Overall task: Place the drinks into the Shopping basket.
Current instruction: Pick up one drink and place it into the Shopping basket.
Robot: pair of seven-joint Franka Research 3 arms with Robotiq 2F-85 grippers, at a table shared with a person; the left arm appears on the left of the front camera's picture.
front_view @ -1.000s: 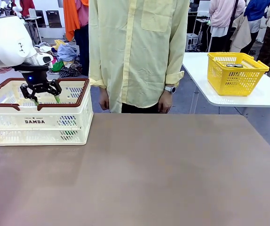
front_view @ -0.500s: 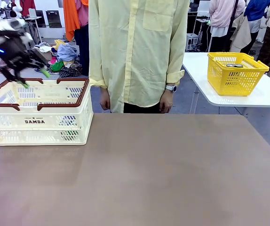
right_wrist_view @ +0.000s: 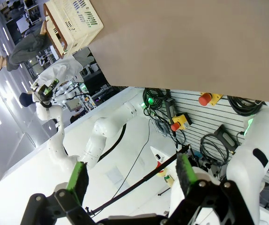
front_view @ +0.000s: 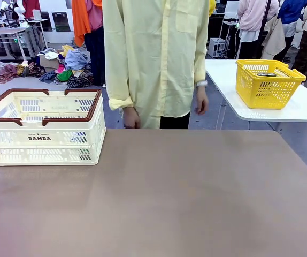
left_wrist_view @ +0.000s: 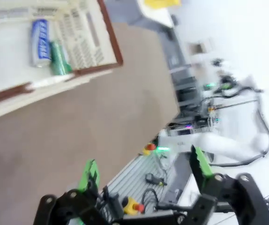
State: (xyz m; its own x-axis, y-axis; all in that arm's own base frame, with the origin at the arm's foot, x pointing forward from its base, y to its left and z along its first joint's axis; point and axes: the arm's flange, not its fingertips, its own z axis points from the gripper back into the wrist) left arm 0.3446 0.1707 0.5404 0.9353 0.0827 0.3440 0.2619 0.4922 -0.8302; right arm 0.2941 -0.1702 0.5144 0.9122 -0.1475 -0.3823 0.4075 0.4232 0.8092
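The cream Shopping basket (front_view: 41,126) with dark red-brown handles stands at the table's far left. In the left wrist view, the drinks lie side by side on the floor of the Shopping basket (left_wrist_view: 85,35): a blue can (left_wrist_view: 40,35) and a green can (left_wrist_view: 58,58). My left gripper (left_wrist_view: 146,168) hangs open and empty, high above the table and well away from the basket. My right gripper (right_wrist_view: 131,176) is also open and empty, held off the table's near edge, with the Shopping basket (right_wrist_view: 73,21) far off.
A person in a pale yellow shirt (front_view: 153,59) stands at the far side of the brown table (front_view: 169,203), hands down. A smaller yellow mesh basket (front_view: 268,80) sits on a separate white table at back right.
My left gripper rose out of the basket, swung up and left, and has gone from the front view. The person has turned slightly and shifted their arms.
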